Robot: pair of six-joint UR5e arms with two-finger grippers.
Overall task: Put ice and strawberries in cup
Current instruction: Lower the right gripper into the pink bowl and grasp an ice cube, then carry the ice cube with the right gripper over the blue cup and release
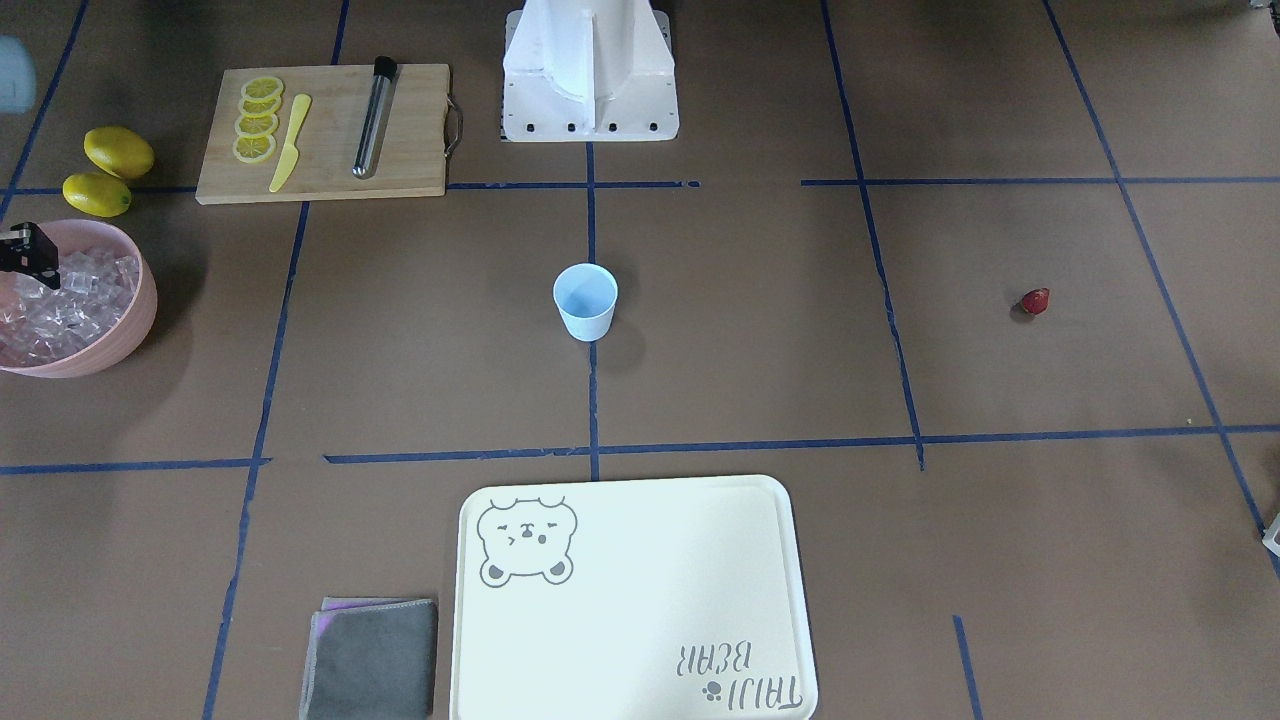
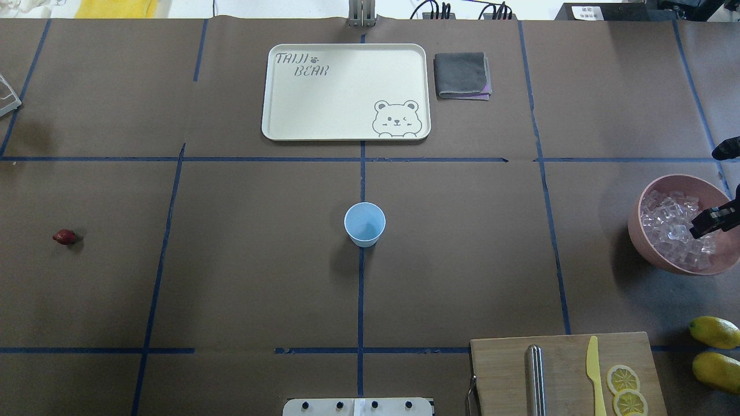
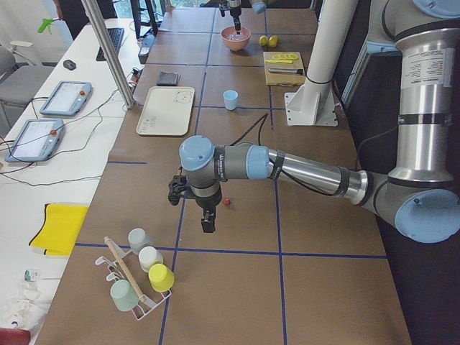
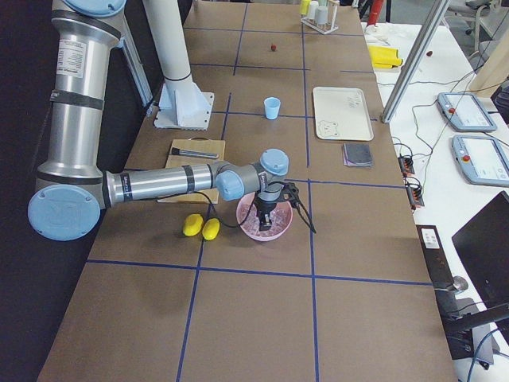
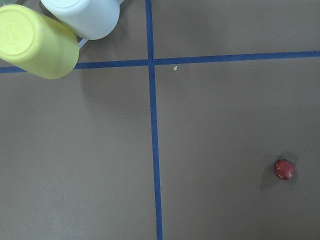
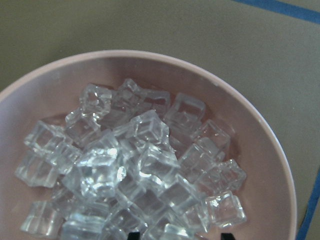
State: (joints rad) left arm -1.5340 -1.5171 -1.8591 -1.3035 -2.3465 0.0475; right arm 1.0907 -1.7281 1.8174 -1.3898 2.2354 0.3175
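You'll find the ice [image 6: 142, 165] heaped in the pink bowl [image 2: 656, 248] at the table's end on the robot's right. It is a loose pile of small clear cubes, glassy with whitish edges and bright glints, each much smaller than the bowl. The right gripper [image 2: 706, 224] hangs over that heap, inside the bowl's rim. In the right wrist view its two dark fingertips [image 6: 133, 236] peek in at the bottom edge with a wide gap between them, so its jaws stand apart. Whether the tips touch the cubes, you cannot tell. The cup [image 1: 586, 318] stands upright at the middle of the table on a blue tape line. It is pale blue, plain and handleless, tapered toward the foot, with a round rim, and the overhead view looks straight down to its smooth bottom. The strawberry [image 5: 284, 169] lies alone on the brown paper well toward the robot's left, far from the cup: one small dark-red berry, dull and speckled. The left gripper [image 3: 208, 224] points down near it, off to one side and not touching it. It shows only in the left side view, so you cannot tell how its jaws stand. Two yellow lemons [image 1: 118, 152] lie just beside the bowl.
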